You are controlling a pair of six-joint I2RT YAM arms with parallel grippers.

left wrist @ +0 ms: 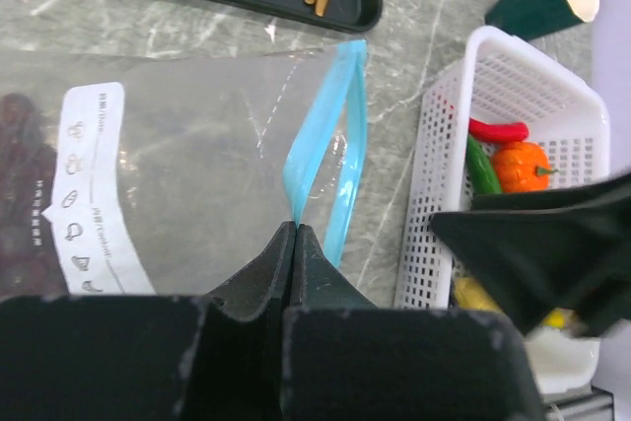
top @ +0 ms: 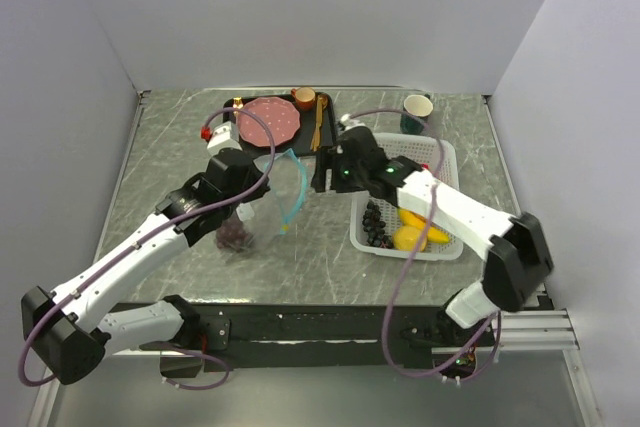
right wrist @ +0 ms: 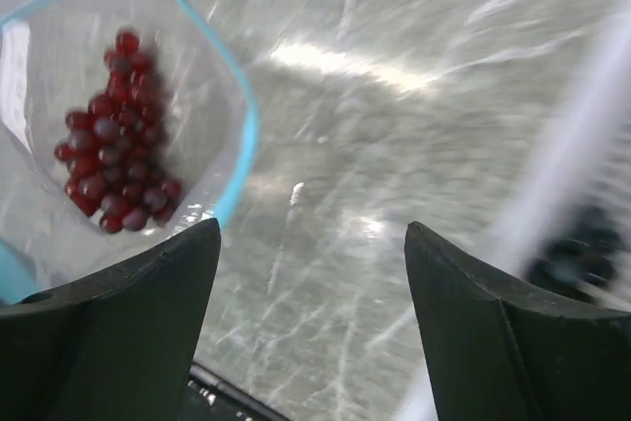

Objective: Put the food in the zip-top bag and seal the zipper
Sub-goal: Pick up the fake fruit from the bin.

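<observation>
The clear zip-top bag (top: 262,202) stands on the table with its mouth held open. My left gripper (left wrist: 296,227) is shut on the teal-blue zipper (left wrist: 335,115) strip at the mouth edge. A bunch of dark red grapes (right wrist: 118,130) lies inside the bag. My right gripper (right wrist: 311,234) hangs open and empty over bare table just right of the bag's mouth. More food lies in the white basket (top: 443,159): dark grapes (top: 375,222), yellow fruit (top: 415,235), a red chili (left wrist: 498,131) and an orange round fruit (left wrist: 520,165).
A black tray (top: 225,117) at the back holds a pink plate (top: 268,119), gold cutlery (top: 318,119) and a small orange cup (top: 304,99). A dark green cup (top: 417,112) stands behind the basket. Grey walls close in the table's sides.
</observation>
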